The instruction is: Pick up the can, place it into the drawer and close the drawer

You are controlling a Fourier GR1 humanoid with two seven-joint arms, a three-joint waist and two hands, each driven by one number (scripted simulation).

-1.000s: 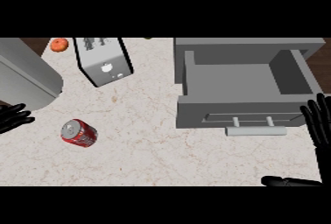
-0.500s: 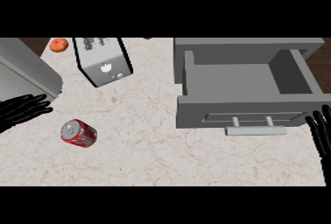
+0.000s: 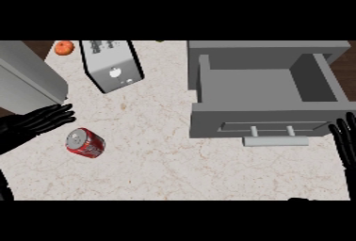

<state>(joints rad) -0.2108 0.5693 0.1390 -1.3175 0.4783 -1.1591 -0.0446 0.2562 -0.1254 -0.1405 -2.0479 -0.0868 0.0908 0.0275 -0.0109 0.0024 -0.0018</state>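
Note:
A red can [image 3: 85, 142] stands upright on the marble counter, its silver top facing up. My left hand [image 3: 36, 123] comes in from the left edge with straight fingers, just above and left of the can, apart from it. The grey drawer [image 3: 268, 87] stands pulled out at the upper right, its inside bare, with a pale handle [image 3: 274, 140] on its front. My right hand [image 3: 345, 141] shows at the right edge beside the drawer front, fingers straight and pointing up.
A silver toaster [image 3: 111, 65] stands at the top, left of the drawer. An orange fruit [image 3: 64, 47] sits in the top-left corner. A large grey appliance [image 3: 26, 80] fills the upper left, right behind my left hand.
My left hand has come further in from the left edge toward the can. My right hand has slid lower and further off the right edge. The can and drawer stay put.

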